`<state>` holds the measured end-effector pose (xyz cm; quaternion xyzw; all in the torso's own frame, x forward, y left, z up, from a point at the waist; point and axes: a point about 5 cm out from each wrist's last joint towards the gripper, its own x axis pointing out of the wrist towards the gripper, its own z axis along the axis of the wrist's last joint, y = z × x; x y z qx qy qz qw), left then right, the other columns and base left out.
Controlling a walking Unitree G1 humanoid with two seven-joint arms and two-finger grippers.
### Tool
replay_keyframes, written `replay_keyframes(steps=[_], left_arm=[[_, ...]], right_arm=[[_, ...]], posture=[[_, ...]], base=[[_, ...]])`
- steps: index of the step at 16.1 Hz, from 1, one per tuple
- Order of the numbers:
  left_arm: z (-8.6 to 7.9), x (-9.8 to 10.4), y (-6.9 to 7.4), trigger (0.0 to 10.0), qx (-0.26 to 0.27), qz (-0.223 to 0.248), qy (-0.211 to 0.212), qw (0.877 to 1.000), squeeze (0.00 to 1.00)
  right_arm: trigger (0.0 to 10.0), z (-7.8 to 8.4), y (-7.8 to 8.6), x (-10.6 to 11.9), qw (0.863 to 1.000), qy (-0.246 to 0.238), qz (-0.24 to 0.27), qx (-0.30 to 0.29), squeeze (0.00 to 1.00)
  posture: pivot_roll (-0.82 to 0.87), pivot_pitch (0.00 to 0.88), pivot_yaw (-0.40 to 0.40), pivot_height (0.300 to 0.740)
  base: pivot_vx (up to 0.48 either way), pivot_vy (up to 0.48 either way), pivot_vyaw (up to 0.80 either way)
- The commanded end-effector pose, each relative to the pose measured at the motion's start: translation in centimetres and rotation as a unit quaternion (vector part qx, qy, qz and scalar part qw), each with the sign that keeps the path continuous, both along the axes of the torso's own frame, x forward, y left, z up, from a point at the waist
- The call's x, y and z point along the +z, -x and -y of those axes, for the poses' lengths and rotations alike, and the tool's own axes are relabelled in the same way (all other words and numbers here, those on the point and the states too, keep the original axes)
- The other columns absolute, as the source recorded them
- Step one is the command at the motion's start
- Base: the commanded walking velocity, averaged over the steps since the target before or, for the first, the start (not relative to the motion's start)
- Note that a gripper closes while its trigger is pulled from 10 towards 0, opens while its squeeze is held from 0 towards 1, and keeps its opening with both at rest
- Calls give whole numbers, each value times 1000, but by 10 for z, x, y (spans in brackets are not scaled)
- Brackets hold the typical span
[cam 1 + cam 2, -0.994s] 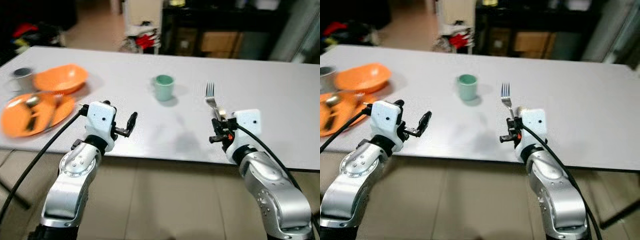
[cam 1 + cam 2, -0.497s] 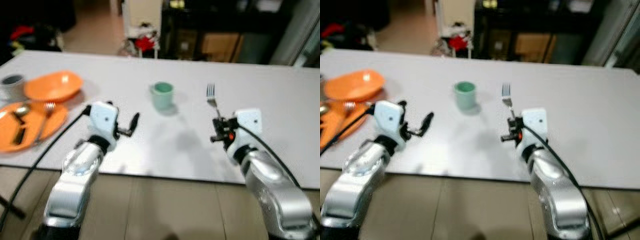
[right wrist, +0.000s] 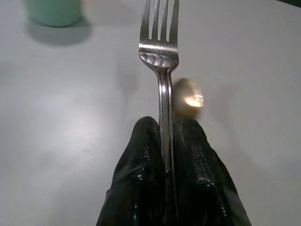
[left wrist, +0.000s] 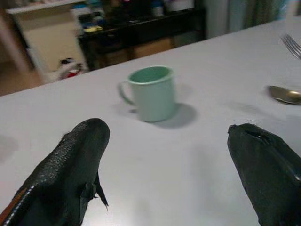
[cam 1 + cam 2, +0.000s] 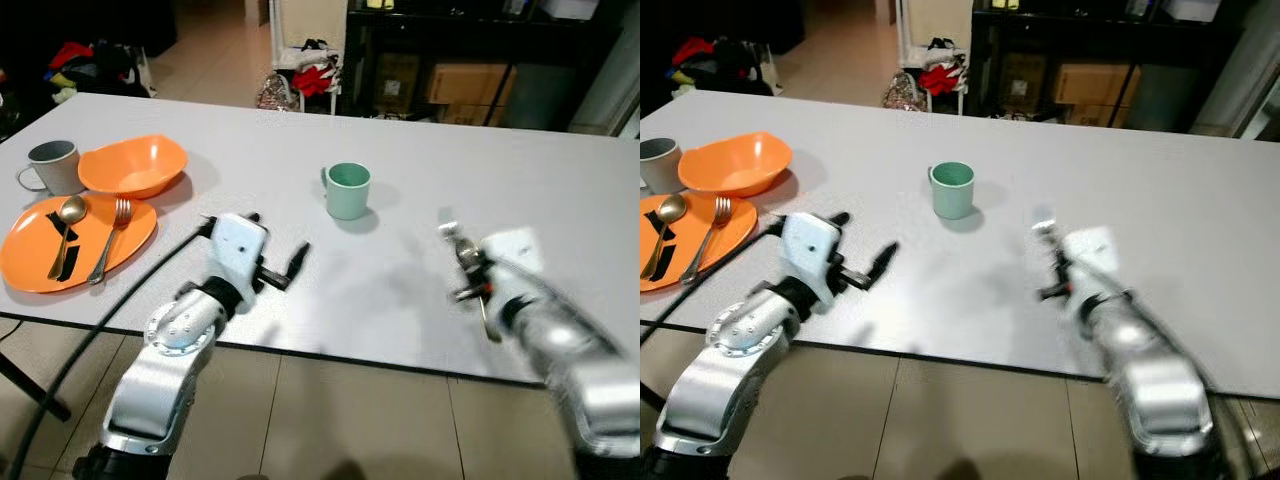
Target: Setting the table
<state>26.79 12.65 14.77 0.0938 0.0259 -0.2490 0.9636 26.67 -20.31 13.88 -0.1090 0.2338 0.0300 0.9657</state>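
Steel fork, thin, stiff and likely slippery, sits pinched mid-handle in the right gripper, green mug at ten o'clock, left gripper open-fingered.

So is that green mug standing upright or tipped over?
Upright: the green mug stands on its base on the table, open mouth up, handle to the side.
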Motion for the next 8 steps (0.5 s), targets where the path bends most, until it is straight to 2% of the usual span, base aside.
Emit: replay_keyframes(steps=[1,2,3,4,5,7,8], left_arm=[[5,3,-4,10000,-26,0,-2,1000,0],[11,4,-3,10000,-65,-5,4,998,0],[14,5,-3,10000,-85,-5,5,996,0],[21,7,-1,10000,-130,-10,11,991,0],[25,7,0,10000,-161,-17,14,987,0],[35,5,4,10000,-248,-42,10,968,0],[36,6,3,10000,-253,-44,9,966,0]], right_arm=[[10000,12,-5,2,1000,10,-8,-16,0],[10000,25,-13,2,999,27,-20,-27,0],[10000,31,-16,2,999,29,-24,-35,0],[10000,45,-23,0,997,26,-38,-56,0],[10000,50,-26,-3,997,23,-49,-61,0],[10000,63,-31,-17,994,23,-79,-74,0],[10000,64,-31,-21,993,16,-84,-80,0]], posture=[[8,0,15,740],[6,0,16,740],[5,0,20,740],[2,0,25,740],[1,0,26,740],[-2,0,35,740],[-6,0,42,740]], base=[[0,0,0],[0,0,0],[0,0,0],[0,0,0],[0,0,0],[0,0,0],[0,0,0]])
